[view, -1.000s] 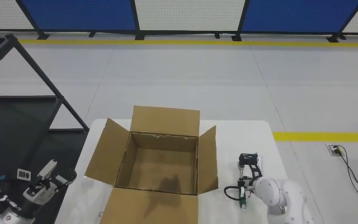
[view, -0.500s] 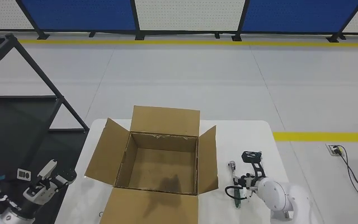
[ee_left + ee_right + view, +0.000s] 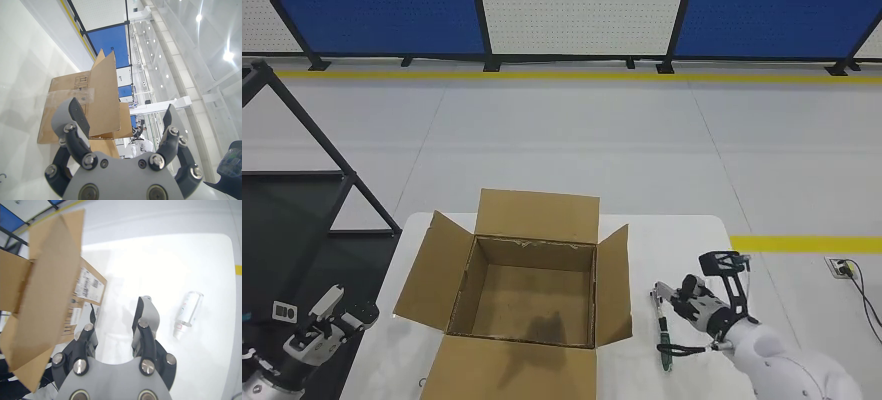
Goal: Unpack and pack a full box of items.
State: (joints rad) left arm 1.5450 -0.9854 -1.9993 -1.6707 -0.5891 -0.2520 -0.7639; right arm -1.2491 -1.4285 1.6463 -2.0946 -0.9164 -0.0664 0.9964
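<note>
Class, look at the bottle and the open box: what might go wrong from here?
The bottle lies on its side on the table, so it may roll toward the edge.
The open right gripper sits close beside the cardboard box's raised flap and might snag it when moving.

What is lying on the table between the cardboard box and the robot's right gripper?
A slim item lies on the white table there, apart from the box, as the top view shows.

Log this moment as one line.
cardboard box: open, empty | clear bottle: lying on table | right gripper: open, beside bottle | left gripper: open
</note>
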